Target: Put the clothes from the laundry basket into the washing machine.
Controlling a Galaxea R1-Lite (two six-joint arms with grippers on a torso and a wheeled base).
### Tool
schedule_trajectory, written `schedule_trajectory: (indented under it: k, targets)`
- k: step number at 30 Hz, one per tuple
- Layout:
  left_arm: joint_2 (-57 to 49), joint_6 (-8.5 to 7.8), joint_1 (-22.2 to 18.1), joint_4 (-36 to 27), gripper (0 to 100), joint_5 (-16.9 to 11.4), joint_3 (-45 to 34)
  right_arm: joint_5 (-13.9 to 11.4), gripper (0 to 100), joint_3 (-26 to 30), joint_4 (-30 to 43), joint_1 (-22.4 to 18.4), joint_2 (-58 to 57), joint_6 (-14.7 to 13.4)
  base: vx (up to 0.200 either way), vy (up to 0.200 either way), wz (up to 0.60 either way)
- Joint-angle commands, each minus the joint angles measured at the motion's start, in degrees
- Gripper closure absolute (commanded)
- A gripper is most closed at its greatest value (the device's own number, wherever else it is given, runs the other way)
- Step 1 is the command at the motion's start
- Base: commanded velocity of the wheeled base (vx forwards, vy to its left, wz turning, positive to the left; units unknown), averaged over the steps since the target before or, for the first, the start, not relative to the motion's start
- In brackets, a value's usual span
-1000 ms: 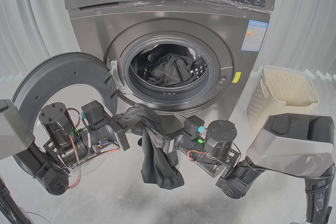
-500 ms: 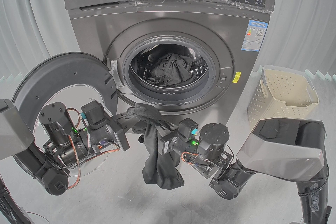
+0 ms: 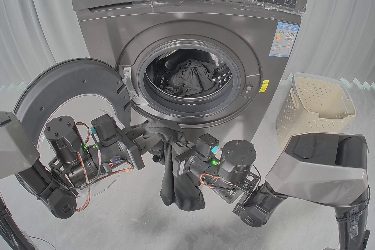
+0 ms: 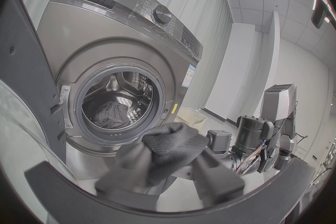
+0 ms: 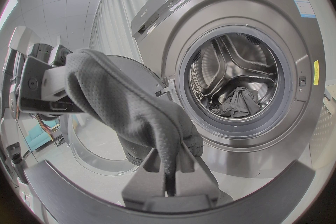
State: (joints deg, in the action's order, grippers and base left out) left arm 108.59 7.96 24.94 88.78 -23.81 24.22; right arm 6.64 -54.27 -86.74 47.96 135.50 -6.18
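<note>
A dark garment (image 3: 177, 180) hangs in front of the washing machine (image 3: 187, 28), just under its open porthole. My left gripper (image 3: 150, 137) is opening on the garment's upper bunch (image 4: 171, 147). My right gripper (image 3: 177, 151) is shut on a fold right beside it (image 5: 170, 161), and the rest of the garment dangles toward the floor. More dark clothes (image 3: 191, 77) lie inside the drum. The cream laundry basket (image 3: 316, 106) stands on the floor to the right of the machine; what it holds is hidden.
The round machine door (image 3: 70, 83) is swung wide open to the left, behind my left arm. Pale curtains hang behind the machine. Bare grey floor lies below the hanging garment.
My right gripper has moved left, closer to the left gripper, and closed on the garment. The left arm has stayed almost still. The garment's top is now bunched tighter.
</note>
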Motion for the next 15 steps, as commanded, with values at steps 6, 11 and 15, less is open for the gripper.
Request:
schedule_trajectory:
  k: [6,11,15]
  targets:
    - [2.0,0.3,-0.9,0.1,0,0.2,0.4,2.0,100,4.6,-0.3,-0.8,-6.8,-0.8,0.0,0.0,0.0]
    - [2.7,0.3,-1.6,0.1,0,0.2,0.7,1.9,100,7.0,-0.6,-3.1,-10.5,-0.9,0.0,0.0,0.0]
    - [3.4,0.21,-2.3,0.1,0,0.2,0.7,1.9,100,9.8,-0.9,-4.5,-12.7,-0.9,0.0,0.0,0.0]
